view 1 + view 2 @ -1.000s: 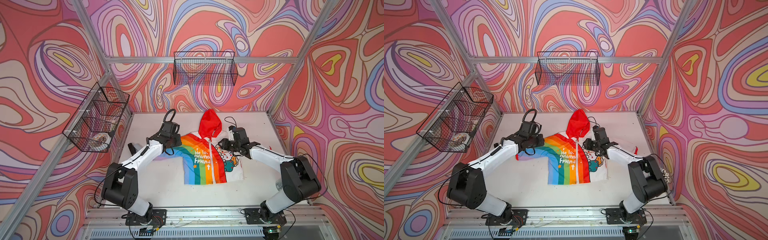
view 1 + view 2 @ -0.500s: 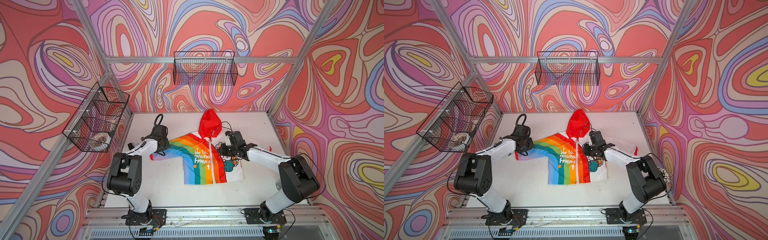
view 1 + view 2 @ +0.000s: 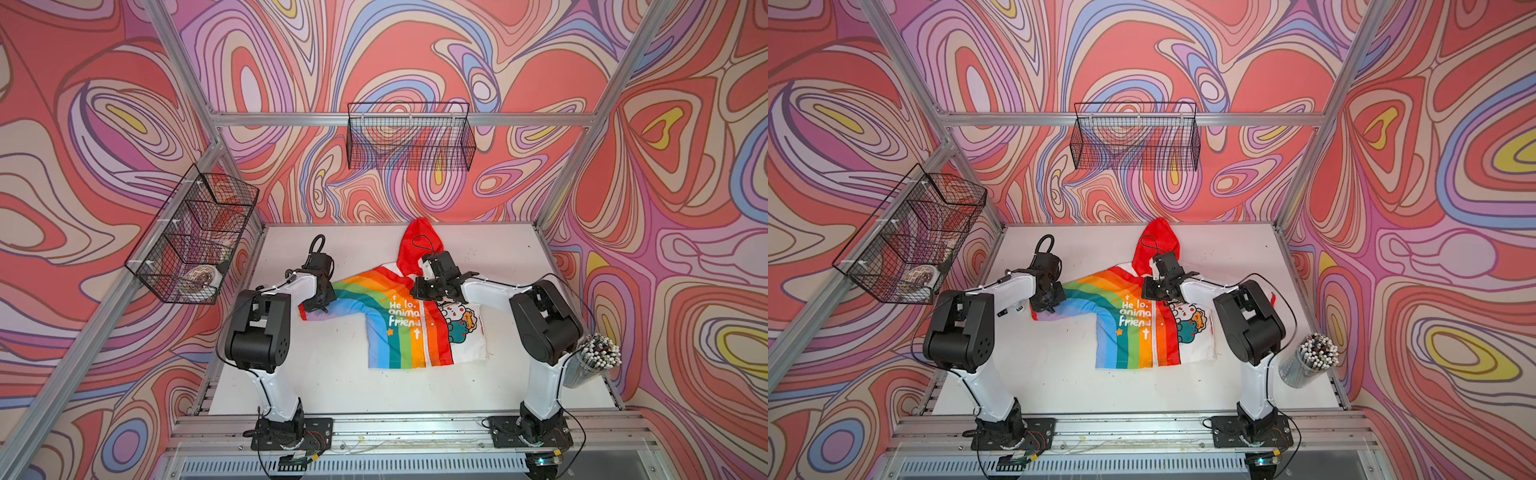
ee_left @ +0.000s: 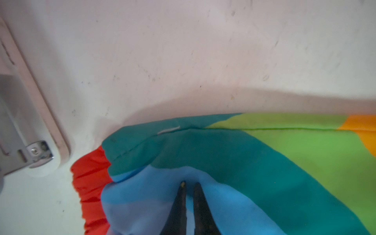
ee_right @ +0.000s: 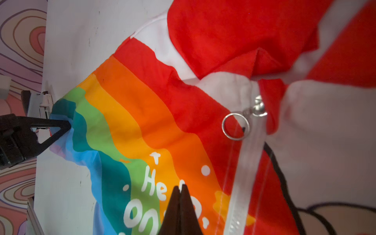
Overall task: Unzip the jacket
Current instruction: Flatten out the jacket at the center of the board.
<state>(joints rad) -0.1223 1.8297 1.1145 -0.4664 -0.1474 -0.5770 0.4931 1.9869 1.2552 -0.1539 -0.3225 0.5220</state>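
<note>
The jacket [image 3: 399, 328] [image 3: 1133, 332] lies flat on the white table with its red hood [image 3: 417, 245] toward the back and its rainbow sleeve stretched out to the left. The white zipper [image 5: 250, 162] is closed, and its silver pull ring [image 5: 235, 126] lies at the collar. My left gripper [image 3: 320, 305] [image 4: 189, 184] is down on the sleeve near the red cuff [image 4: 89, 183], shut on a fold of blue fabric. My right gripper [image 3: 419, 295] [image 5: 180, 186] is shut with its tips together over the "Hello" print, beside the zipper and short of the ring.
A wire basket [image 3: 409, 137] hangs on the back wall, and another [image 3: 191, 237] with a few items hangs on the left wall. A clear cup of pens [image 3: 590, 361] stands at the table's right edge. Bare table [image 3: 332, 374] lies in front of the jacket.
My left gripper moved out along the sleeve to the cuff end and closed on the fabric. My right gripper shifted left from the white half onto the rainbow chest and closed.
</note>
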